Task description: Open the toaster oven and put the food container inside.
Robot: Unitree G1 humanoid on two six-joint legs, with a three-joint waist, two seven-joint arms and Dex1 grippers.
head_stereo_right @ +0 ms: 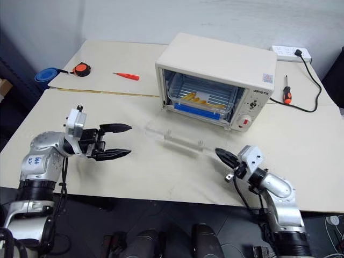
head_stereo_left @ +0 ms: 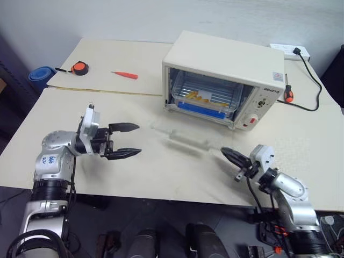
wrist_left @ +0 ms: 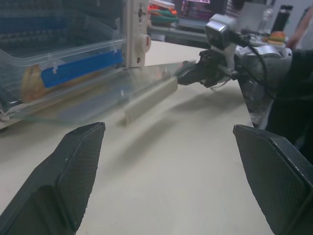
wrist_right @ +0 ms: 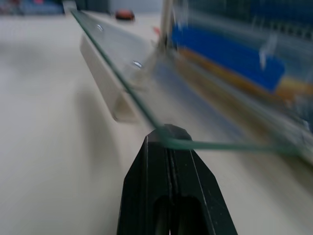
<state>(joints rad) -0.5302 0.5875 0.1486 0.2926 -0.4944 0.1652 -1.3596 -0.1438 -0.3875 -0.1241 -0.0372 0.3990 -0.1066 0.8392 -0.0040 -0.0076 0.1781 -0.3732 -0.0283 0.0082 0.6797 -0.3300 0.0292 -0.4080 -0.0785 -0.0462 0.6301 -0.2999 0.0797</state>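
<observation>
Food container (head_stereo_left: 201, 97) already in on the rack of the toaster oven (head_stereo_left: 226, 80), glass door (head_stereo_left: 183, 137) dropped flat, right gripper (wrist_right: 168, 142) pressed shut under its corner to prop it, left gripper (head_stereo_left: 124, 141) spread wide, holding nothing, clear of the opening.

- The left gripper (head_stereo_left: 124, 141) is held level above the near left part of the table (head_stereo_left: 161, 172), its black fingers spread wide apart and pointing toward the robot's right, with nothing between them.
- The left arm is bent, its silver wrist raised.
- The right gripper (head_stereo_left: 230, 156) has its fingers pressed together, pointing forward and to the left, slightly upward.
- The right forearm rises from the near right edge of the table.
</observation>
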